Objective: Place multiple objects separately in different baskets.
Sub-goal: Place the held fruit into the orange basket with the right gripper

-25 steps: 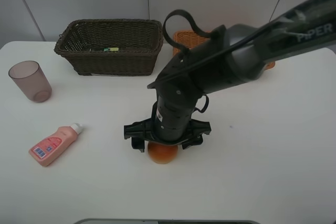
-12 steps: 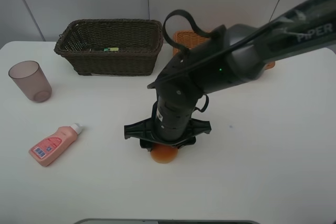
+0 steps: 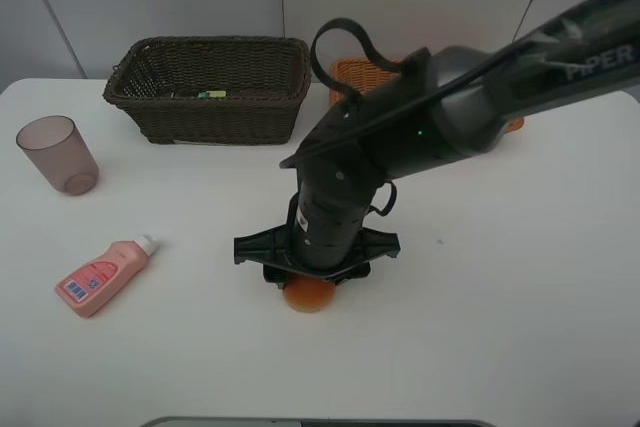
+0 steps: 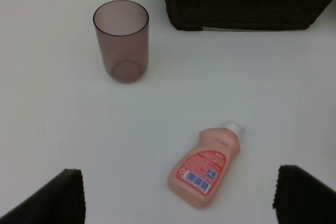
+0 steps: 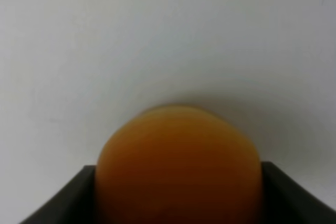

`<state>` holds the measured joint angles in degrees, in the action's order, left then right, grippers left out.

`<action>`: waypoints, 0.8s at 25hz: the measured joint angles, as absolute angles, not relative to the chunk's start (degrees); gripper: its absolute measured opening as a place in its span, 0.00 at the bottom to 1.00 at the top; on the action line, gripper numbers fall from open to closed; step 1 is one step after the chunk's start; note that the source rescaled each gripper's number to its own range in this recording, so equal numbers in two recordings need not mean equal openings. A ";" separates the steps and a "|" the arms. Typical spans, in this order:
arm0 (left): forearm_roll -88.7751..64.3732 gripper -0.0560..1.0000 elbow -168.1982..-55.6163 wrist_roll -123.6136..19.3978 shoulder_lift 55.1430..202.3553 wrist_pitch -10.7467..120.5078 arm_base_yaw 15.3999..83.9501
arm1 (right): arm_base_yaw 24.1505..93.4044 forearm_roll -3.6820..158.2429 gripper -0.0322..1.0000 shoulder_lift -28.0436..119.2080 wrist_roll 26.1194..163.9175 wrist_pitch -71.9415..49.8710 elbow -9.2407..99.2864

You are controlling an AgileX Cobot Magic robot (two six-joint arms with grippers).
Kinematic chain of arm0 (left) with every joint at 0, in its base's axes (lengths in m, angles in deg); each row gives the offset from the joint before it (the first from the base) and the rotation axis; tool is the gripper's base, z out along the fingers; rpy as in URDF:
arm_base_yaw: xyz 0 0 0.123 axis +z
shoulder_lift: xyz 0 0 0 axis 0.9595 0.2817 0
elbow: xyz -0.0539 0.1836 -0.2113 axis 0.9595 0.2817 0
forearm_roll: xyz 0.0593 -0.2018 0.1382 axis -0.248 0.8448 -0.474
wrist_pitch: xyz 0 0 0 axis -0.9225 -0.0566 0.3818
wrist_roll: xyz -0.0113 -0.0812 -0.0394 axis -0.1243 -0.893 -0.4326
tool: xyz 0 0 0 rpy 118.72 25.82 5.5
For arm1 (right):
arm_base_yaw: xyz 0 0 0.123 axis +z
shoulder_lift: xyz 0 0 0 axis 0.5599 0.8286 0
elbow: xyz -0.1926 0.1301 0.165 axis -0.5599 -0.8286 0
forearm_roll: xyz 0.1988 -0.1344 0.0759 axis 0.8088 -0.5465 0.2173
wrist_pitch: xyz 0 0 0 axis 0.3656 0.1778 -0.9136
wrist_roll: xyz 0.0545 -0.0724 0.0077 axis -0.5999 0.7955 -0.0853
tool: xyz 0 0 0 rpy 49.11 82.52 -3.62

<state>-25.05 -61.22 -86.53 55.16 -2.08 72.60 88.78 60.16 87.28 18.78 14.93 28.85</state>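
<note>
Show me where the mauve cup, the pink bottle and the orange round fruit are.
mauve cup (image 3: pixel 58 159), exterior high view, on its translucent side wall.
pink bottle (image 3: pixel 99 278), exterior high view, on the middle of its body.
orange round fruit (image 5: pixel 178 166), right wrist view, on the middle of its skin.

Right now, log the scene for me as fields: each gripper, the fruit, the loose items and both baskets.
right gripper: shut on the round orange fruit, which rests on the table
left gripper: open, holding nothing
pink bottle: lying on its side, white cap on
mauve cup: upright, empty, left of the dark brown basket
dark brown basket: at the back, green-yellow item inside
tan basket: at the back, mostly hidden behind the right arm
</note>
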 joint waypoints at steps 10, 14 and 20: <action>-25.05 0.92 -61.22 -86.53 55.16 -2.08 72.60 | 88.78 60.21 0.41 87.28 18.78 14.93 28.85; -25.05 0.92 -61.22 -86.53 55.16 -2.08 72.60 | 88.78 60.21 0.41 87.28 18.78 14.87 28.85; -25.05 0.92 -61.22 -86.53 55.16 -2.08 72.60 | 88.78 60.44 0.41 87.28 18.78 15.62 28.85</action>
<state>-25.05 -61.22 -86.53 55.16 -2.08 72.60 88.78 60.44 87.28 18.78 15.62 28.85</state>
